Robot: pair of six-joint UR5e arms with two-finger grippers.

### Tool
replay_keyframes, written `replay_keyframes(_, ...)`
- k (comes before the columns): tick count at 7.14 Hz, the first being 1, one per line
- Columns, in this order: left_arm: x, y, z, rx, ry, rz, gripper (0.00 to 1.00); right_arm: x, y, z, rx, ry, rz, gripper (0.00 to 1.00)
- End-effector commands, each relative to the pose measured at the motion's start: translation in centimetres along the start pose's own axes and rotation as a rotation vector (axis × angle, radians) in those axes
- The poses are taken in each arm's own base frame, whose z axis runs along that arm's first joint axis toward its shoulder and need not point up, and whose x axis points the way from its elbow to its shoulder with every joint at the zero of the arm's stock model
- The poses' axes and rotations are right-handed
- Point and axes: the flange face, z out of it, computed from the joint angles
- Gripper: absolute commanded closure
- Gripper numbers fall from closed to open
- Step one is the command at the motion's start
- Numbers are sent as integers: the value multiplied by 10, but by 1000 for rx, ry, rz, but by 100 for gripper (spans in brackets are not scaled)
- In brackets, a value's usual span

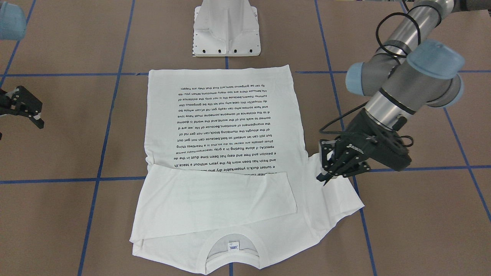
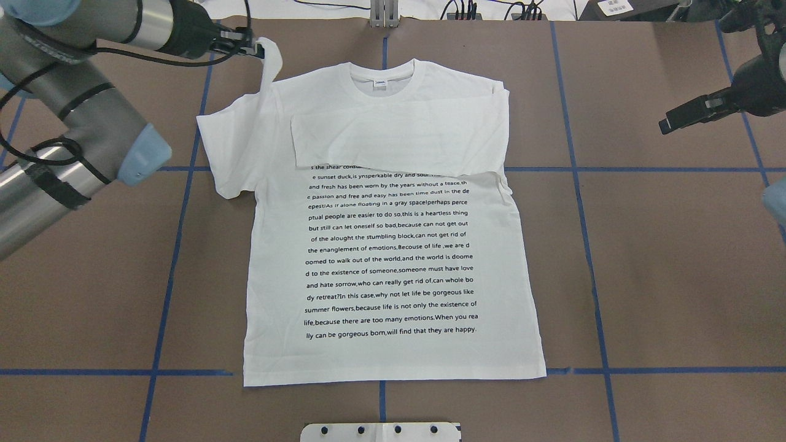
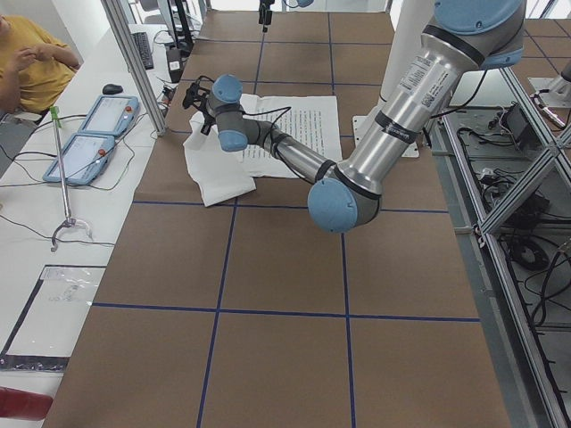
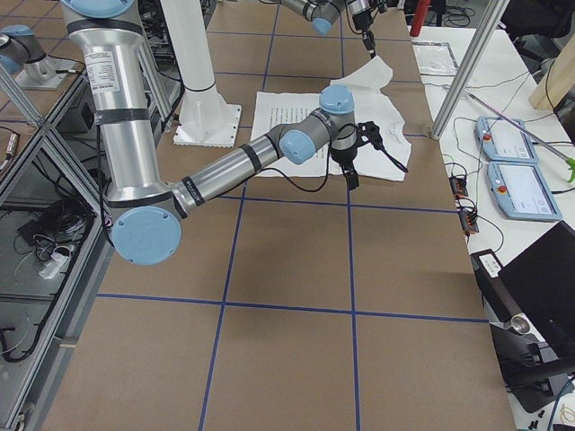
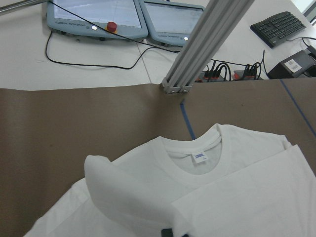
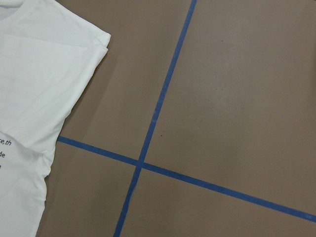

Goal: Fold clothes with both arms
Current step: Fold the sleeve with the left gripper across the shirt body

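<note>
One T-shirt (image 2: 393, 245): "gorgeous like summer flowers"

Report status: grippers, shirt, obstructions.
Left gripper shut on sleeve, lifted. Right gripper off shirt, open. T-shirt flat, other sleeve folded across chest. Nothing in the way.

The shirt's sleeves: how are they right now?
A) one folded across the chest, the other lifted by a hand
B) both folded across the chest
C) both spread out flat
A: one sleeve lies across the shirt, and the left hand holds the other sleeve up.
</note>
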Motion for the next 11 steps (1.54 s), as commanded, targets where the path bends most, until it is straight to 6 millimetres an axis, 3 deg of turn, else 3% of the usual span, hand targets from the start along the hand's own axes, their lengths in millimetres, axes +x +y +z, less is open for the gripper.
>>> replay_keyframes(1, 91, 31, 60, 6, 32, -11, 100, 3, 0, -1, 3, 3, 9, 0)
replay_keyframes(2, 127, 57, 91, 25, 32, 3, 100, 3, 0, -1, 3, 3, 22, 0)
replay_keyframes(3, 152, 81, 116, 11, 30, 14, 100, 3, 0, -1, 3, 3, 26, 0)
replay_keyframes(4, 170, 99, 129, 5, 47, 28, 100, 4, -1, -2, 5, 4, 29, 0)
replay_keyframes(5, 204, 119, 150, -4, 56, 37, 100, 5, -2, -3, 7, 5, 33, 0)
replay_keyframes(6, 223, 137, 169, 3, 72, 44, 100, 5, -1, -3, 6, 6, 46, 0)
replay_keyframes(7, 223, 145, 175, 0, 87, 47, 100, 5, -1, -3, 6, 6, 47, 0)
replay_keyframes(8, 228, 156, 179, -13, 94, 49, 1, 5, -2, -3, 6, 7, 49, 0)
replay_keyframes(9, 232, 163, 179, -3, 97, 51, 0, 3, -4, -3, 9, 5, 63, 0)
replay_keyframes(11, 238, 154, 166, -2, 123, 84, 0, -7, -13, -6, 22, -5, 89, 0)
